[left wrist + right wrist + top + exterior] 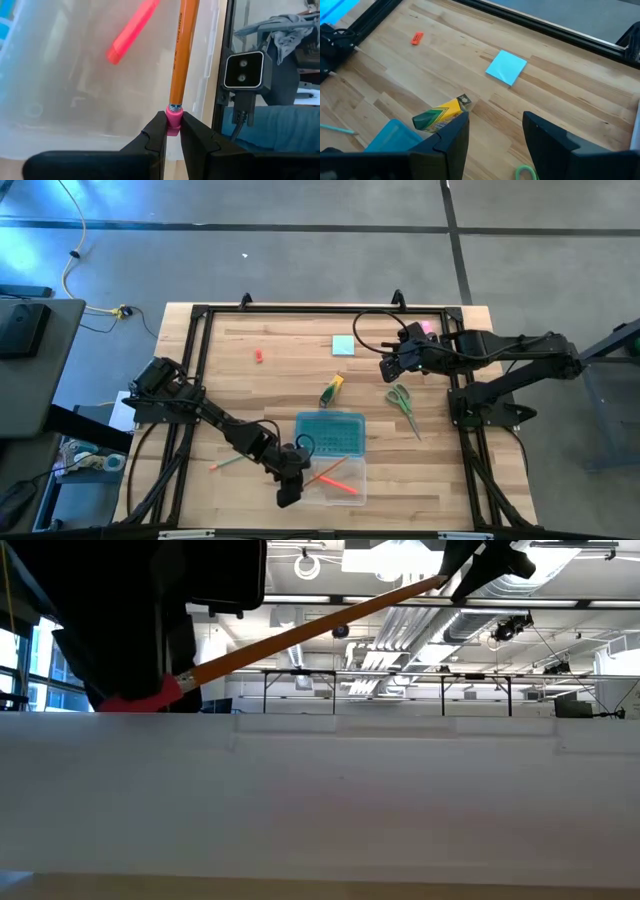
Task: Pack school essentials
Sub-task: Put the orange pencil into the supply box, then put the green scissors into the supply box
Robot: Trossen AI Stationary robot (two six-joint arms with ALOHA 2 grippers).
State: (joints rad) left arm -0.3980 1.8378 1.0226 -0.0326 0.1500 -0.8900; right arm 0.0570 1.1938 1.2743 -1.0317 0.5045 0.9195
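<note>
My left hand (172,135) pinches the pink eraser end of an orange pencil (183,55), its shaft slanting over the clear plastic box (345,480) at the desk's (240,390) six o'clock edge; a red-orange marker (131,31) lies inside the box. My right hand (495,132) hovers at about two o'clock, fingers parted and holding nothing. Near the desk's centre lies the yellow-green crayon box (441,114), the light-blue note pad (506,66) at twelve, a tiny red piece (417,38) at eleven, green-handled scissors (402,402) at three, a green pencil (228,463) at seven.
</note>
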